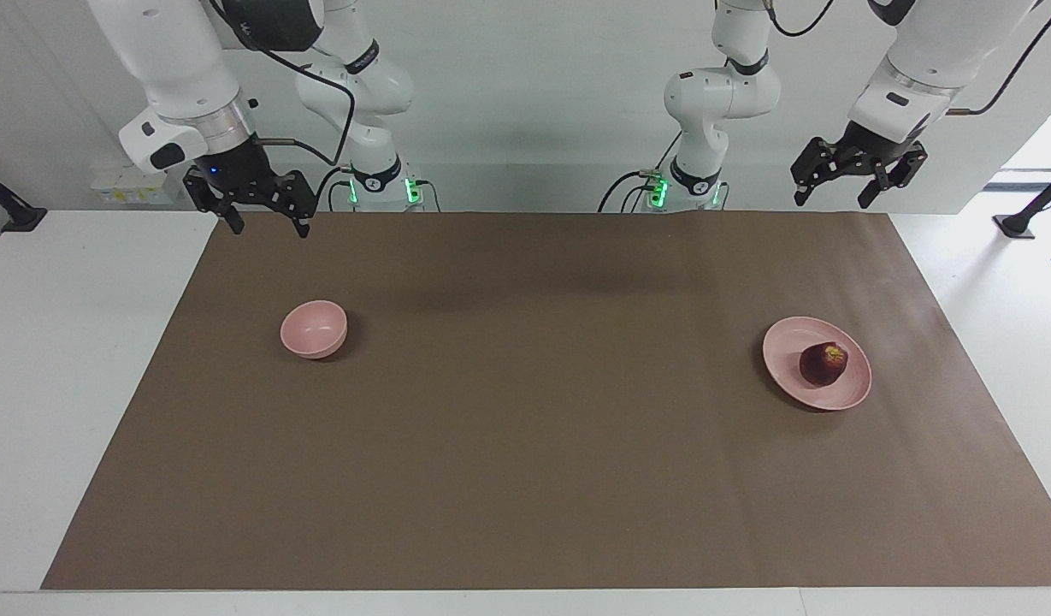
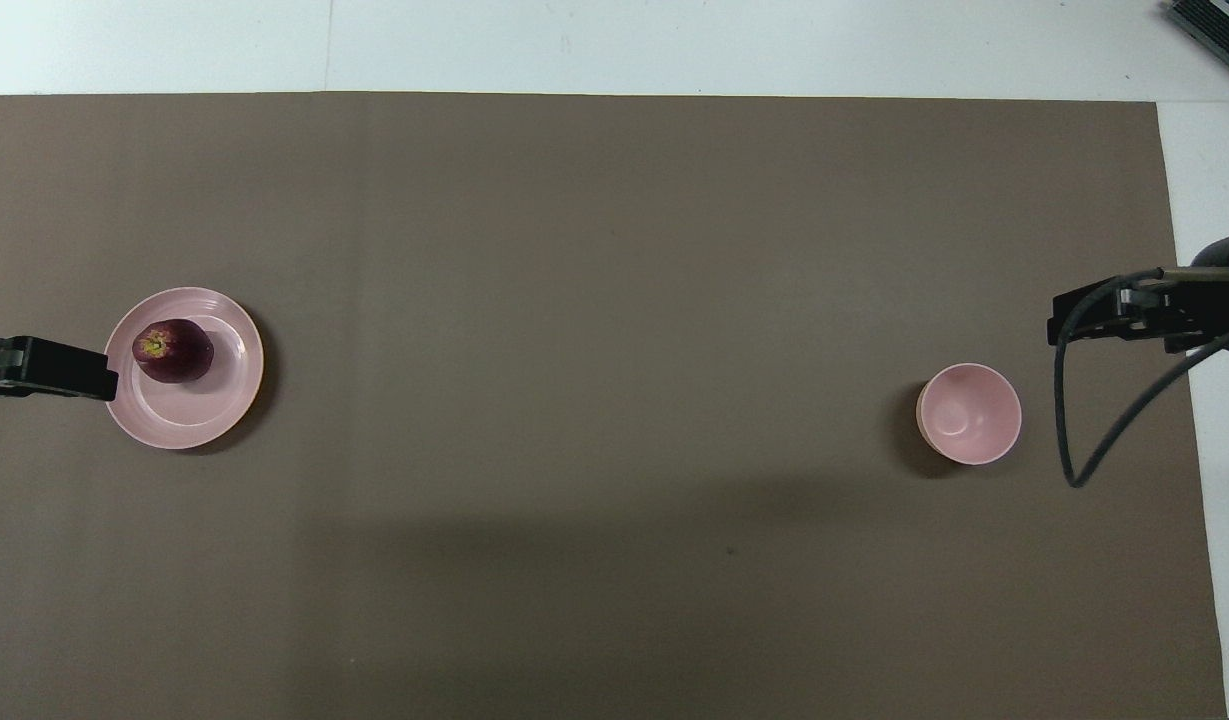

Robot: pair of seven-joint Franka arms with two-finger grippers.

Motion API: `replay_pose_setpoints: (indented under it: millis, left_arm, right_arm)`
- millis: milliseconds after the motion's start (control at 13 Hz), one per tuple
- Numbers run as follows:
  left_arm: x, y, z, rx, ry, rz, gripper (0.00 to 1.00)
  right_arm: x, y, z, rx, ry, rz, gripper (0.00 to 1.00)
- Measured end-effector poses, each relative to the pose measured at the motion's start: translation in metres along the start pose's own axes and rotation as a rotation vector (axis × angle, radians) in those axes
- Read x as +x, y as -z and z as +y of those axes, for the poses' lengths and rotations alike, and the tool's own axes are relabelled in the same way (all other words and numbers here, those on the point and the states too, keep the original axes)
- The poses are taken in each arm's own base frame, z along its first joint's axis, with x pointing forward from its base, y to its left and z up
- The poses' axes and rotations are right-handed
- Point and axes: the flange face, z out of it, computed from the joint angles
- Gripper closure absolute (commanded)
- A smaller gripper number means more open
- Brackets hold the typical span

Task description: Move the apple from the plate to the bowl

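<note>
Here, a small dark red apple [image 1: 823, 364] sits on a wide pale pink plate [image 1: 790, 342] toward the left arm's end; the small deep pink bowl [image 1: 313, 328] stands well apart. The left gripper [image 1: 859, 175] and right gripper [image 1: 264, 210] hang raised, both spread and empty. Best descend centred over the apple, straddling it squarely.

Matt brown paper sheet [image 1: 534, 445] over a smooth white tabletop [image 1: 72, 359]. Smooth, faintly glossy pink plastic-looking plate [image 1: 786, 338] and bowl [image 1: 313, 328], soft highlight inside the bowl. Dark red apple [image 1: 823, 364] with a dull, slightly waxy skin. Glossy white plastic arm shells, matt black grippers, brushed metal wrist ring.
</note>
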Motion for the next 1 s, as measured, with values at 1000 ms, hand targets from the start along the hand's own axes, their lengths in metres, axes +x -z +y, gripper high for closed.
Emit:
replay_pose_setpoints:
  millis: [1000]
  left_arm:
    - [0.006,0.005,0.010,-0.032,-0.014,0.054,0.00]
  right_arm:
    - [0.000,0.000,0.000,0.000,0.000,0.000,0.00]
